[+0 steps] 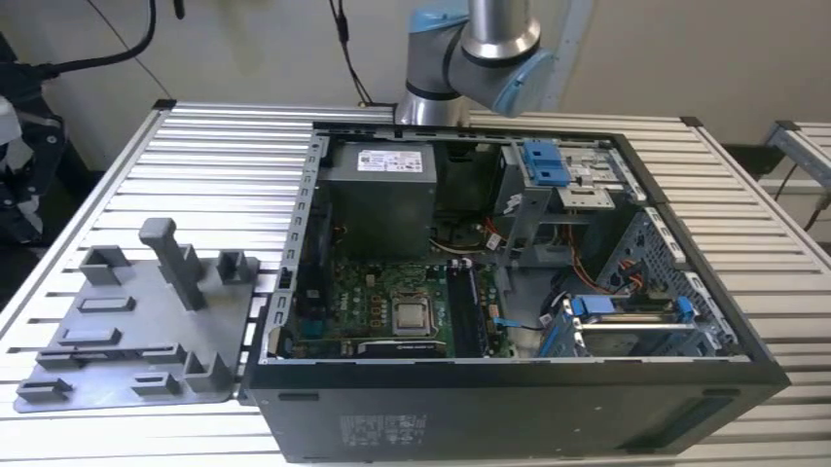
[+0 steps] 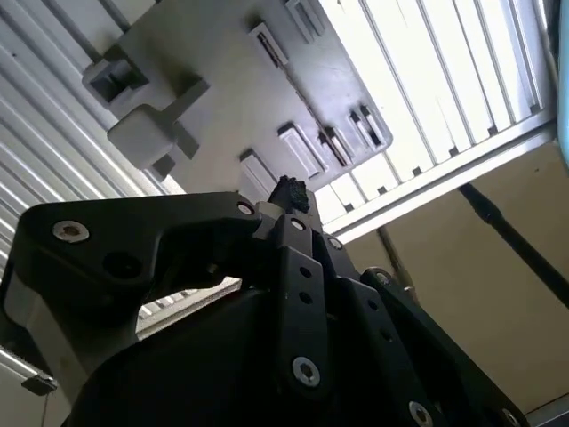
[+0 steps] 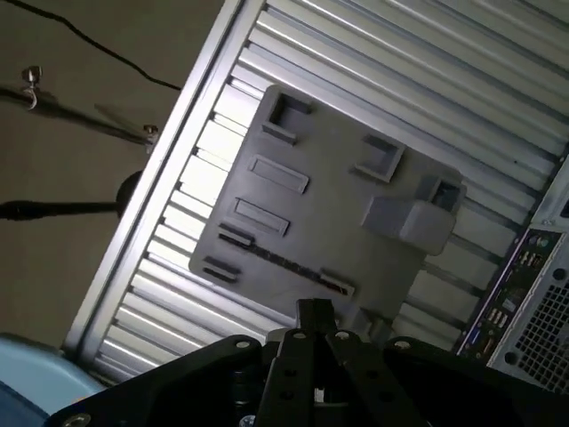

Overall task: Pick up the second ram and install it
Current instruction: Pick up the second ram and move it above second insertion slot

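Grey plastic makes up the fixture plate (image 1: 136, 316), which lies flat at one corner of the slatted metal table (image 1: 221, 146). It is the corner at the exterior view's left, nearest that camera. Blocks and a tall post (image 1: 169, 261) stand along one long edge of the plate.

Along the opposite long edge, the second ram (image 3: 284, 264) is probably the thin dark strip seated on edge between two small end holders. So little of it shows in the first wrist view that its chips and label cannot be made out.

The gripper (image 3: 313, 311) hangs above that same edge of the plate. Its black tip is near the strip, closer to the end that lies toward the computer case (image 1: 520, 389). The jaws are drawn fully narrow, tip against tip. In the second wrist view the gripper (image 2: 289, 191) shows the same closed tip over the plate's low holders, with the table's edge rail beyond.

The computer case lies open on the middle of the table, just beside the plate, and reaches toward the table's near edge. On its floor sits a green motherboard (image 1: 370, 297) with a square silver processor (image 1: 413, 316). Dark memory slots (image 1: 462, 306) run alongside the processor. Blue brackets (image 1: 546, 161) sit near the case's far wall. The arm (image 1: 481, 44), silver with pale blue joint caps, rises at the table's far edge behind the case.
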Robot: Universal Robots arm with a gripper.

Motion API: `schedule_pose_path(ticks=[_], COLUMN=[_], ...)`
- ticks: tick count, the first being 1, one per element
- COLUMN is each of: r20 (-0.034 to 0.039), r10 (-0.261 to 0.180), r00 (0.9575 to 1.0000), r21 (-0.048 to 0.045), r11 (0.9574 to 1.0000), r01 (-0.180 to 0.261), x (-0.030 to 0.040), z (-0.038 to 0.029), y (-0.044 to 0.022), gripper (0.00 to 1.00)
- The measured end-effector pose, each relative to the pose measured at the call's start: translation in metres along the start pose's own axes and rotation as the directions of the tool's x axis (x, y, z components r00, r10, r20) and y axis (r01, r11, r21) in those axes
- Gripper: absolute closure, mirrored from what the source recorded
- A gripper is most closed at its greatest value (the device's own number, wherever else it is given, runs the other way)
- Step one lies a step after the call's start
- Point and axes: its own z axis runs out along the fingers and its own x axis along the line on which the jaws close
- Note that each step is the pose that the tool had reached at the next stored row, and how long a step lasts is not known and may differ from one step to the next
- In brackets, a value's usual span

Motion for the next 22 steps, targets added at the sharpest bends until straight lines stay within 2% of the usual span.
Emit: schedule_pose_path(ticks=[3, 6, 8, 11, 13, 17, 20, 22], r20=[-0.0016, -0.0031, -0.004, -0.0053, -0.0061, -0.0079, -0.0093, -0.01], r10=[-0.055, -0.109, -0.145, -0.198, -0.233, -0.303, -0.353, -0.388], r00=[0.9985, 0.994, 0.9895, 0.9802, 0.9724, 0.9529, 0.9355, 0.9218], r21=[-0.0009, -0.0018, -0.0025, -0.0037, -0.0046, -0.0062, -0.0073, -0.0081], r11=[0.9985, 0.994, 0.9895, 0.9802, 0.9724, 0.9529, 0.9355, 0.9218], r01=[0.055, 0.109, 0.145, 0.198, 0.233, 0.303, 0.353, 0.388], x=[0.0, 0.0, 0.0, 0.0, -0.0001, -0.0002, -0.0002, -0.0004], z=[0.0, 0.0, 0.0, 0.0, 0.0, 0.0002, 0.0003, 0.0005], y=[0.0, 0.0001, 0.0, 0.0001, 0.0001, 0.0004, 0.0005, 0.0007], gripper=[0.89, 0.89, 0.89, 0.89, 0.89, 0.89, 0.89, 0.89])
